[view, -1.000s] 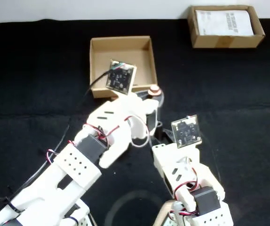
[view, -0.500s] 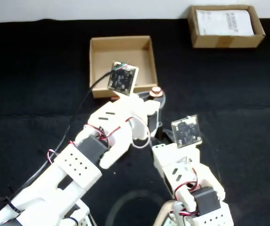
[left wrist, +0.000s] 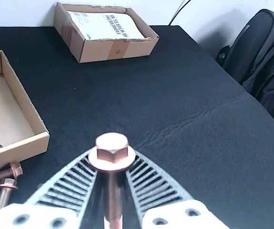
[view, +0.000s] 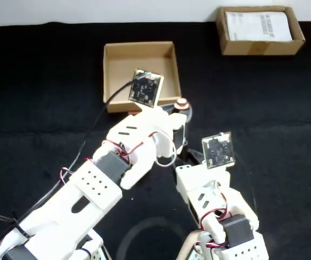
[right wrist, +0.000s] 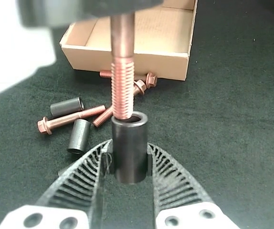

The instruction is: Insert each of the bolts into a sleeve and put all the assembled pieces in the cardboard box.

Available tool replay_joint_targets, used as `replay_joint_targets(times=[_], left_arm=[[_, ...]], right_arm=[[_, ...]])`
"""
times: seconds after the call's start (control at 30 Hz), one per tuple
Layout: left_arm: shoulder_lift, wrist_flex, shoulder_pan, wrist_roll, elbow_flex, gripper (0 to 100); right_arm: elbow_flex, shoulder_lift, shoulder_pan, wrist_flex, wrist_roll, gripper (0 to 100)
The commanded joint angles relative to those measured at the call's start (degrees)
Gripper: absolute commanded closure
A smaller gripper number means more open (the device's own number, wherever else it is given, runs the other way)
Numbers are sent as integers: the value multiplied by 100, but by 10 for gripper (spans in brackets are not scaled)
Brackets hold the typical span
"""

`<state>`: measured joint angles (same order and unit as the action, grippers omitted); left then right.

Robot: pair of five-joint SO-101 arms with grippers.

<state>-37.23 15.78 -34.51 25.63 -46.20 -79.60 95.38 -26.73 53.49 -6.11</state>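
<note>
Pincer (left wrist: 111,168) with bolt (left wrist: 111,150) above sleeve (right wrist: 130,149)

The bolt (left wrist: 111,151) stands upright over the upright sleeve (right wrist: 130,152), its tip at the sleeve's mouth, in front of the cardboard box (view: 136,62). Loose bolts (right wrist: 70,118) and sleeves (right wrist: 79,135) lie on the worktop (view: 274,119) between the held sleeve and that box. Another box (view: 259,47) sits farther back, to the right.
</note>
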Motion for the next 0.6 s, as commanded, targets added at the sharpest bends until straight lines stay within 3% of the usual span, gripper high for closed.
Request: replay_joint_targets(times=[0.0, 0.57], left_arm=[[-22, -97, 13, -18, 277, 992], [259, -79, -312, 0, 119, 992]], right_arm=[[330, 66, -48, -127, -44, 991], [330, 66, -48, -127, -62, 991]])
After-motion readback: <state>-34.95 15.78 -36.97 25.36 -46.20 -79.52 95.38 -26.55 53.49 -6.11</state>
